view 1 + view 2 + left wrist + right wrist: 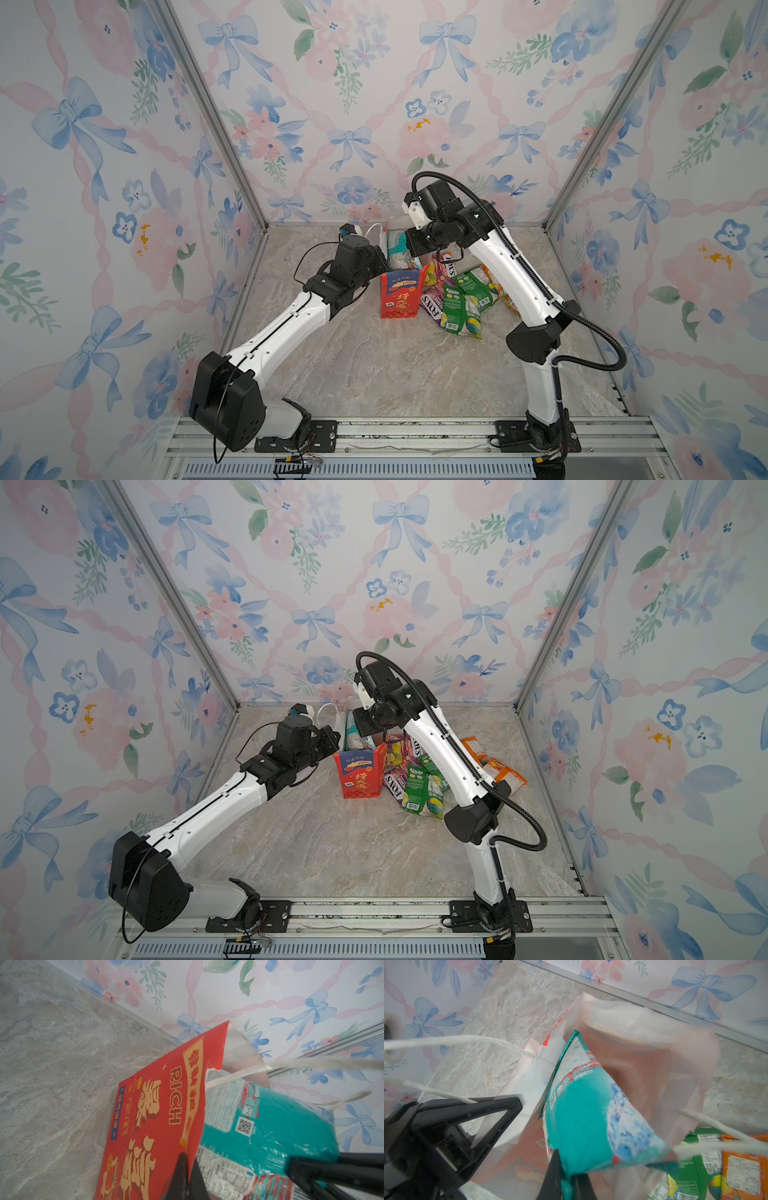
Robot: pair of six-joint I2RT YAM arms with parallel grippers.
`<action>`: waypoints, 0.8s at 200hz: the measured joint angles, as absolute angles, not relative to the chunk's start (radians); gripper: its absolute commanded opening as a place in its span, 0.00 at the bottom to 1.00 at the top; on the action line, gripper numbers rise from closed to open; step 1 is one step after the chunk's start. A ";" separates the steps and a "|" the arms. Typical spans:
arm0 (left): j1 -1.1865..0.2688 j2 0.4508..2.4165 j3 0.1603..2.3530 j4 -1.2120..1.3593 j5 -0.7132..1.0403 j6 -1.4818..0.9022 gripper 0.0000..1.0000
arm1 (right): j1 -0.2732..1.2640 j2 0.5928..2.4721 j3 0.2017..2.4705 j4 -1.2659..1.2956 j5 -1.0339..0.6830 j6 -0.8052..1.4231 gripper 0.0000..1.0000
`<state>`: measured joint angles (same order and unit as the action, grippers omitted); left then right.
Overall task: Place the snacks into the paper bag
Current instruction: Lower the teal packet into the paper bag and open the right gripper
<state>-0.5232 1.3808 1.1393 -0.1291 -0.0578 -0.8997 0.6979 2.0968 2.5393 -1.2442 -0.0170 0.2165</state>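
Observation:
The red paper bag (401, 297) (360, 777) stands upright mid-table, mouth open. My left gripper (188, 1156) (383, 262) is shut on the bag's left wall (158, 1105) near the rim. My right gripper (568, 1169) is shut on a teal snack packet (587, 1115) (401, 251) (270, 1126), which hangs tilted in the bag's white mouth (643, 1064), partly inside. More snacks lie just right of the bag: green packets (459, 309), a purple FOX'S packet (432, 305), a colourful one (434, 272) and orange ones (505, 773).
White cord handles (456, 1040) arch over the bag's mouth. Floral walls close in the marble table (374, 365) at the back and both sides, with metal posts (208, 104) in the corners. An aluminium rail (415, 432) runs along the front, carrying both arm bases.

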 measured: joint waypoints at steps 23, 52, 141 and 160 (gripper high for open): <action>-0.523 1.382 1.139 -0.127 -0.058 -0.902 0.00 | 0.698 2.097 2.540 -1.239 -0.013 0.225 0.00; -0.523 1.382 1.139 -0.127 -0.058 -0.903 0.00 | 0.695 2.099 2.582 -1.244 -0.001 0.261 0.00; -0.523 1.383 1.139 -0.127 -0.057 -0.903 0.00 | 0.695 2.099 2.576 -1.214 0.037 0.387 0.00; -0.523 1.383 1.139 -0.127 -0.057 -0.903 0.00 | 0.695 2.099 2.563 -1.205 0.040 0.408 0.00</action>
<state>-0.5232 1.3827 1.1393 -0.1268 -0.0566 -0.9028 0.6949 2.0991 2.5626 -1.2053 0.0402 0.4084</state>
